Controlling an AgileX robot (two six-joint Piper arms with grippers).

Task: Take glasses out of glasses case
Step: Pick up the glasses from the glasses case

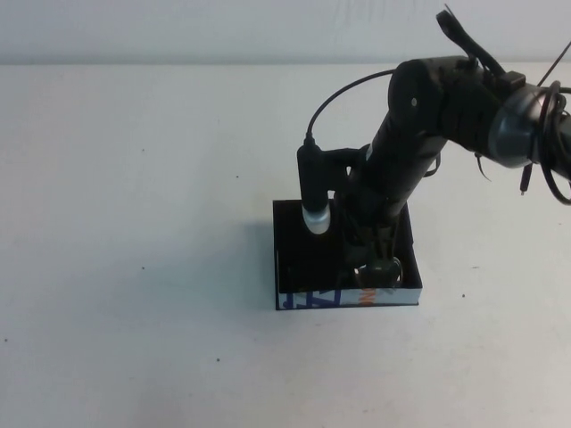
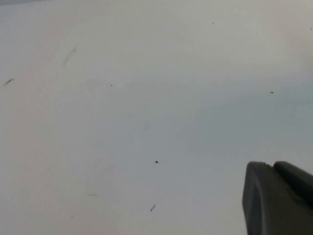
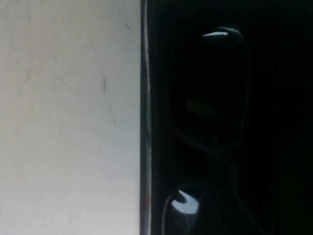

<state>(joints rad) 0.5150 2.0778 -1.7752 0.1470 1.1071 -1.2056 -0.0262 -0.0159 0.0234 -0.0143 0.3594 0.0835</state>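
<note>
The glasses case is an open flat black box in the middle of the table, its white near edge printed with blue and orange marks. My right gripper reaches down into the case's right half, over the dark glasses. In the right wrist view the glasses lie inside the dark case, with glints on the rims, beside the case wall. My left gripper shows only in the left wrist view, shut and empty above bare table.
The white table runs wide around the case on all sides. The right arm's cable loops above the case. The left arm is out of the high view.
</note>
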